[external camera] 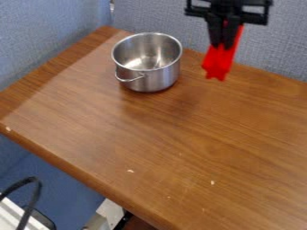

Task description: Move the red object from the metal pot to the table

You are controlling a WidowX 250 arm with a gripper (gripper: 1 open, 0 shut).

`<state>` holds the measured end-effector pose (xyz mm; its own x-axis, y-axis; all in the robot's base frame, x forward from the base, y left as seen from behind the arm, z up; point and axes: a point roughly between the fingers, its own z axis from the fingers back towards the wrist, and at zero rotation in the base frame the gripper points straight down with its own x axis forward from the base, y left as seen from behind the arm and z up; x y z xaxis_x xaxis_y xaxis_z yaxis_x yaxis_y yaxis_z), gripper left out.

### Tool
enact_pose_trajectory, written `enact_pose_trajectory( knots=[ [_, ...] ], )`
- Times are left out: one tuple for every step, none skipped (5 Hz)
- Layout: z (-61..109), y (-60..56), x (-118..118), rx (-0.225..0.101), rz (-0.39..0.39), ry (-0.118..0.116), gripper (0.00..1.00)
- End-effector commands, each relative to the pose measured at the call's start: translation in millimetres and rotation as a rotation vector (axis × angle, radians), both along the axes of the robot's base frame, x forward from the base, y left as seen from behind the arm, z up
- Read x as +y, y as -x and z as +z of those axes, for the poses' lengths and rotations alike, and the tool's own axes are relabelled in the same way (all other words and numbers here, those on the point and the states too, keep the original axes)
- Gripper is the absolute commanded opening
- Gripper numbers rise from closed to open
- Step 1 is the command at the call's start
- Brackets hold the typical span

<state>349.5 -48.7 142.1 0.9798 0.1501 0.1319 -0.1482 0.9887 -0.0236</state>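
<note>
The red object (220,56), a bright red elongated block, hangs upright in the air to the right of the metal pot (146,60). My gripper (224,32) comes down from the top edge and is shut on the block's upper end. The block's lower end hovers above the brown wooden table (156,135), not touching it. The shiny pot stands at the far left-centre of the table, its inside showing only bare metal, with its thin wire handle pointing toward the front left.
A blue-grey wall (48,27) rises behind the table. The table's left and front edges drop off to the floor, where dark cables (18,202) lie at the lower left.
</note>
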Motion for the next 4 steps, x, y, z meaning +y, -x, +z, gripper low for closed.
enact_pose_trajectory(
  knots=[
    [12.5,8.0,-20,-0.06,-0.072,0.007,0.0],
    [-2.7,14.9,-35,-0.063,-0.17,-0.009,0.0],
    [-14.7,20.3,-43,-0.066,-0.219,-0.035,0.0],
    [-34.0,20.1,-49,-0.063,-0.234,-0.05,0.0]
  ],
)
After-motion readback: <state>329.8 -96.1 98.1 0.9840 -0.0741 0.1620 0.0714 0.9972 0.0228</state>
